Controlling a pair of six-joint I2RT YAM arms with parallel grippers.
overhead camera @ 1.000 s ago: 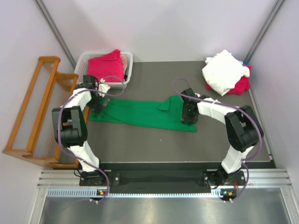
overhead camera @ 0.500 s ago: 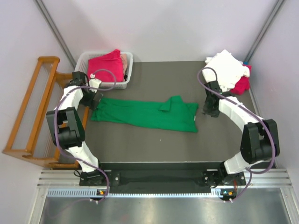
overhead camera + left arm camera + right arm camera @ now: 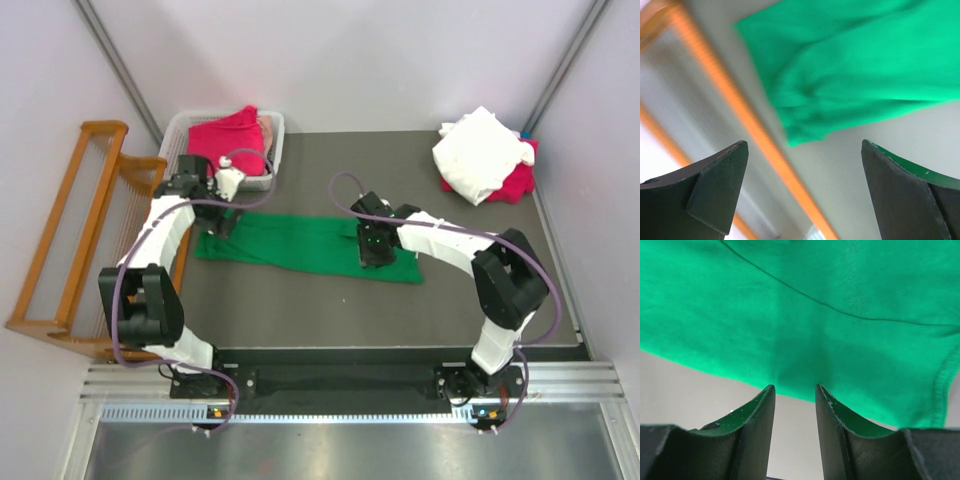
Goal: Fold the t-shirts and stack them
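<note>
While the bright green cloth t-shirt (image 3: 290,243) lies stretched flat across the middle of the dark grey bench (image 3: 300,310), the left hand (image 3: 217,215) hangs over its 9 o'clock end, jaws spread wide and empty. The right hand (image 3: 375,250) is over its 3 o'clock part by the 6 o'clock hem, jaws narrowly parted, gripping nothing. A white cloth shirt (image 3: 480,155) rests at 1 o'clock.

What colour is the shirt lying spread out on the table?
The shirt is bright green, clearest in the top external view.
</note>
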